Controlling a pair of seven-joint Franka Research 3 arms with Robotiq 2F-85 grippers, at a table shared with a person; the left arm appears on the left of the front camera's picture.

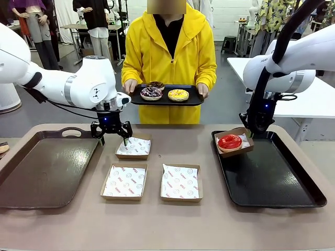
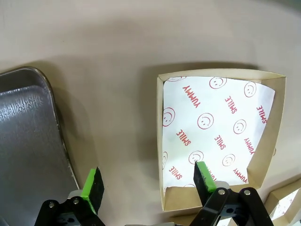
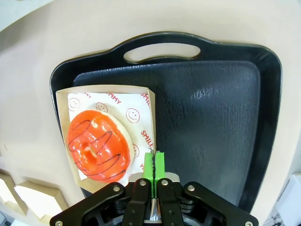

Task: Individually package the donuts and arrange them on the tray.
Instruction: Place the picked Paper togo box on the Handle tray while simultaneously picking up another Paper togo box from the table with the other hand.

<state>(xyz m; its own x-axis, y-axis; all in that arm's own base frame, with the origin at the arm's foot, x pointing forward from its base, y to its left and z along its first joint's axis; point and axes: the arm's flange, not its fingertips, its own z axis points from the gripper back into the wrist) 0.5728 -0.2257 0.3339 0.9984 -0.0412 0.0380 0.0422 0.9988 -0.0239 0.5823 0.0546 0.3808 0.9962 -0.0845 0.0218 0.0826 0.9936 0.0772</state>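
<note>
While a person across the worktop (image 1: 209, 225) holds a small tray (image 1: 162, 102) bearing the yellow donut (image 1: 178, 94), chocolate donut (image 1: 155, 84) and purple-brown donut (image 1: 151, 93), the red donut (image 3: 98, 146) lies in a paper-lined box (image 3: 62, 108) at the far corner of the black tray (image 1: 282, 180). The right tool (image 3: 154, 165) is closed, pinching that box's wall; the left tool (image 2: 148, 169) hangs wide open and empty over the rim of an empty box (image 2: 221, 73).
</note>
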